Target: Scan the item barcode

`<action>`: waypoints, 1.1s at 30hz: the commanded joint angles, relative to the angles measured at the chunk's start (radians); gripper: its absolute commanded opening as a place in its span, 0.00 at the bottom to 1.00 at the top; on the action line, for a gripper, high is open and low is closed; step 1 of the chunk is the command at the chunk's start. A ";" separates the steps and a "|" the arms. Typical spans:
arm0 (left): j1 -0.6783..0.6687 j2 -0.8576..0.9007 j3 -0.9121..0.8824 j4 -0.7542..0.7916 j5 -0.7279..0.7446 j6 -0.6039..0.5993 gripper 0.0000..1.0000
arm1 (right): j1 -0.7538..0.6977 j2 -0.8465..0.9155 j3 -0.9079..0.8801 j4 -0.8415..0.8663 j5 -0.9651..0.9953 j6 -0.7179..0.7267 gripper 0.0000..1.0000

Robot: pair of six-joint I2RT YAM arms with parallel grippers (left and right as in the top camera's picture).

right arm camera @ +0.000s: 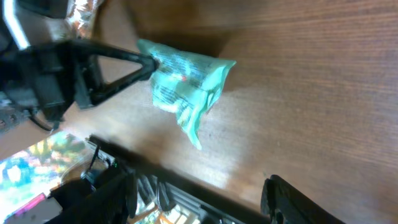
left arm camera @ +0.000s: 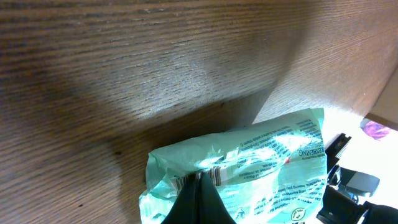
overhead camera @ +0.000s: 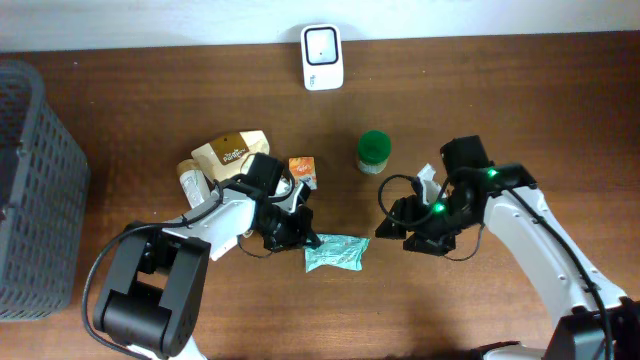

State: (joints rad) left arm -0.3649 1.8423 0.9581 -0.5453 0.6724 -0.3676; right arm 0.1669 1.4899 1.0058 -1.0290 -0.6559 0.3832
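The item is a mint-green plastic packet [overhead camera: 336,253] lying flat on the wooden table. My left gripper [overhead camera: 311,240] is shut on the packet's left edge. In the left wrist view the packet [left arm camera: 261,162] fills the lower middle, with the dark fingertips [left arm camera: 198,186] pinched right at a barcode [left arm camera: 214,176]. My right gripper [overhead camera: 386,223] stands open just off the packet's right end, with nothing between its fingers. The right wrist view shows the packet [right arm camera: 186,78] ahead of the gripper, held by the left arm's black fingers [right arm camera: 124,68]. A white scanner [overhead camera: 322,57] stands at the table's far edge.
A green-lidded jar [overhead camera: 374,151] stands behind the packet. A brown pouch [overhead camera: 230,150], a small bottle [overhead camera: 189,177] and an orange sachet [overhead camera: 303,170] lie near the left arm. A grey mesh basket [overhead camera: 30,190] fills the left side.
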 commanded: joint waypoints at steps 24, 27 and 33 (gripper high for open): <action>0.006 0.039 -0.011 -0.009 -0.093 -0.010 0.00 | 0.260 0.295 -0.255 0.731 -0.104 0.462 0.46; 0.006 0.039 -0.011 -0.009 -0.093 -0.010 0.00 | 0.210 0.295 -0.252 0.731 -0.127 0.381 0.47; 0.006 0.039 -0.011 -0.009 -0.093 -0.010 0.00 | 0.168 0.295 -0.252 0.731 -0.158 0.301 0.47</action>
State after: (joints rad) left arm -0.3649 1.8423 0.9596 -0.5457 0.6567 -0.3679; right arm 0.3344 1.7668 0.7620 -0.2943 -0.8291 0.7246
